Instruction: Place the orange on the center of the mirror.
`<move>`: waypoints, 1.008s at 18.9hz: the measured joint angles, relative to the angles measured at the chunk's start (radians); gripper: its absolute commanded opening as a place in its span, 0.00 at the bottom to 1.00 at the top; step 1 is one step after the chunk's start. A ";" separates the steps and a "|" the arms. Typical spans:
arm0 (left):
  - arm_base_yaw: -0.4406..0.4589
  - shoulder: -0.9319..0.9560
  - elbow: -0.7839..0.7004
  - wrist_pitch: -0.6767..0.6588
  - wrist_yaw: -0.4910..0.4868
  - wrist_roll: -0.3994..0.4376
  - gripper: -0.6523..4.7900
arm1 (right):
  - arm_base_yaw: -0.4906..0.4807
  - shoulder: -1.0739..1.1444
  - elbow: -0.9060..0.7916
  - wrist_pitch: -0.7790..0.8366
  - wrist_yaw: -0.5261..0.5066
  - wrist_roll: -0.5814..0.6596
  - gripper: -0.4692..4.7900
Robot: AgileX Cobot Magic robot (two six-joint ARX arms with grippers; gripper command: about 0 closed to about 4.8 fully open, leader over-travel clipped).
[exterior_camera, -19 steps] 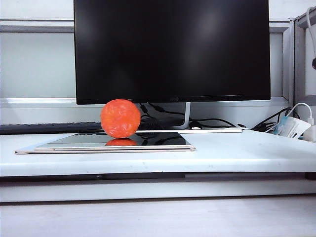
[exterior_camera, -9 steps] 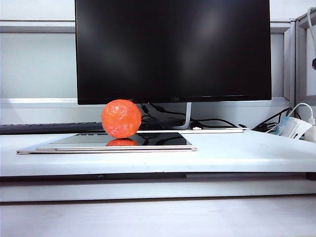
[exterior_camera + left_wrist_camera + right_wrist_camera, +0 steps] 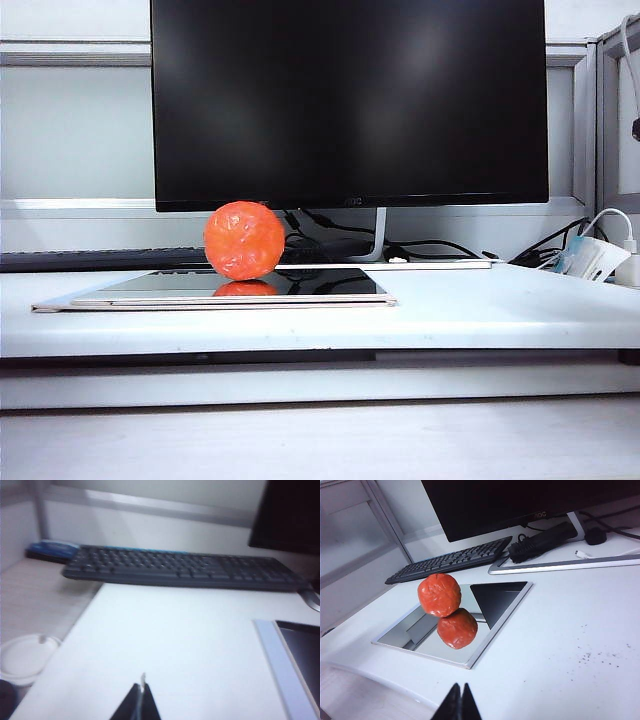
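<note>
monitor (image 3: 349,100) sat at the back edge of the table (image 3: 480,310), keyboard (image 3: 451,560) along that edge toward the left corner, out of the work zone. mirror (image 3: 492,626) lay flat on the left half of the table, near the front edge, so its face was open from above. orange (image 3: 439,594) rested on the glass, free of both arms, its reflection right under it; looked about centred, maybe slightly toward the mirror's back edge, so my read was placement done. left gripper (image 3: 142,702) was pinched closed, holding nothing, low over bare table off the mirror's left edge. right gripper (image 3: 459,702) also closed and empty, near the front edge, short of the mirror. neither arm showed in the exterior view, so both were pulled back.
</note>
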 measured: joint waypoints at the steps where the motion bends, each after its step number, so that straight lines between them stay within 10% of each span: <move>1: 0.000 0.000 -0.005 0.002 0.008 0.001 0.11 | 0.000 0.000 0.000 0.000 0.000 0.000 0.09; 19: -0.006 -0.001 -0.032 0.018 0.124 0.094 0.11 | 0.000 0.000 0.000 0.000 0.000 0.000 0.09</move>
